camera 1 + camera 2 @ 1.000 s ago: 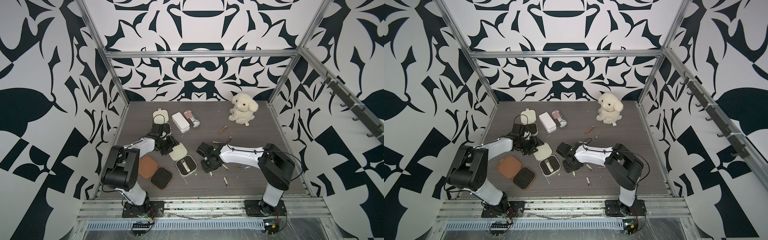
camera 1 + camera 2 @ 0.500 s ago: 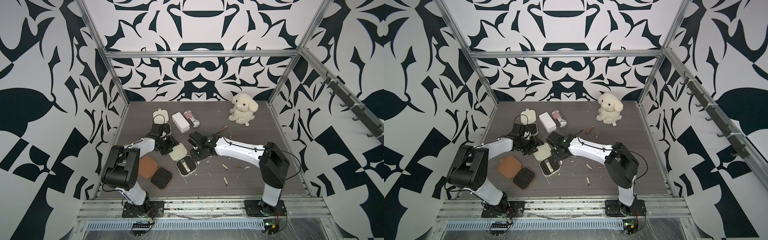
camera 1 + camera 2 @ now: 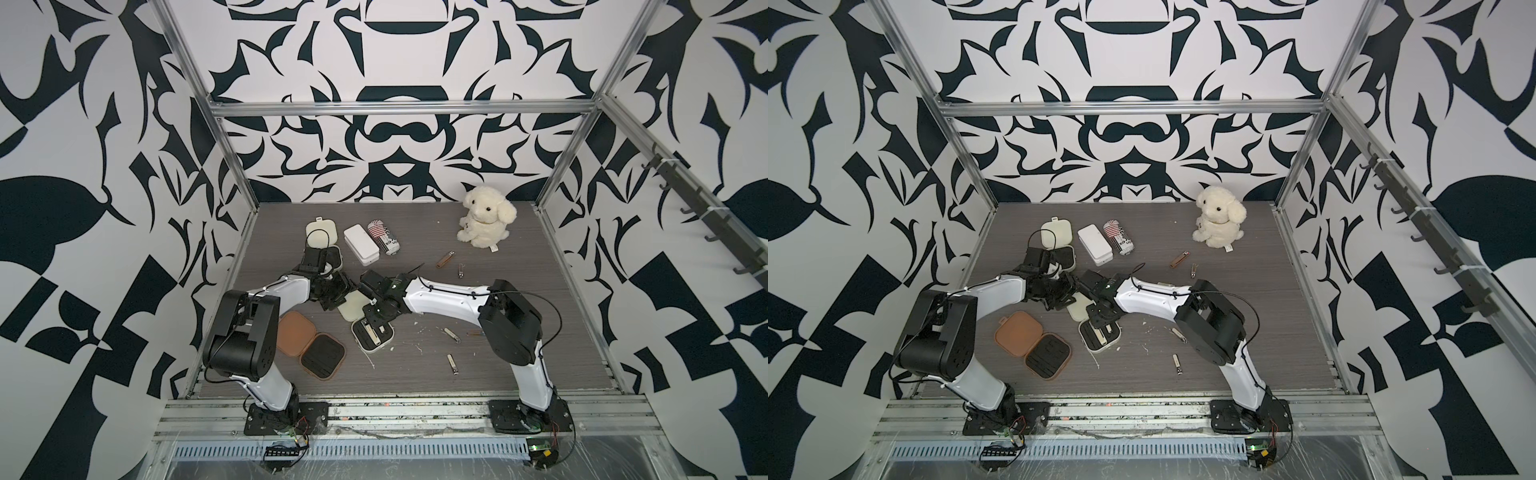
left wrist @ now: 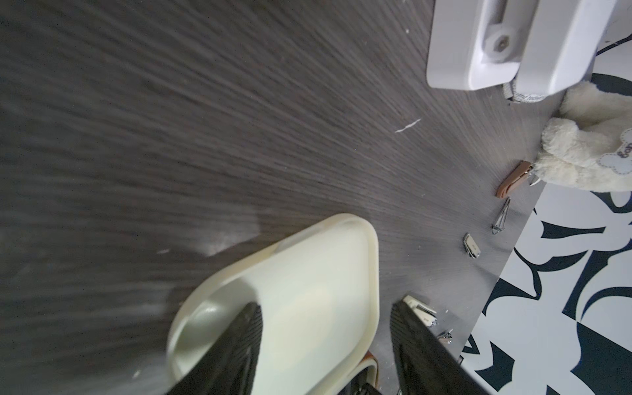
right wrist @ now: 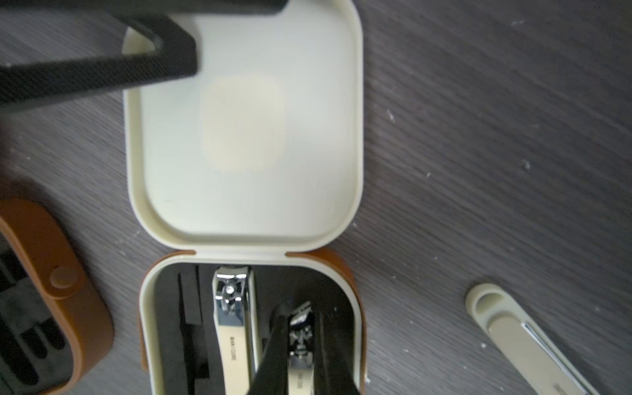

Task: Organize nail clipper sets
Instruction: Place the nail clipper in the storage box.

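Both top views show the open cream case [image 3: 352, 311] mid-table between the arms, with the right gripper [image 3: 372, 320] over its tray.

Left wrist: the left gripper [image 4: 326, 307] straddles the lid rim, but does not pinch it. The plush tag [image 4: 615, 159] reads "dog".

Right wrist: the jaws are clamped on a small clipper [image 5: 301, 345]. Seat it flat in its slot, parallel to the neighbouring clipper [image 5: 232, 325] marked "MANICURE", before letting go.

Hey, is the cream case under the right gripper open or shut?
Open. The cream case has its lid folded back flat, baring the black insert with one clipper seated in it.
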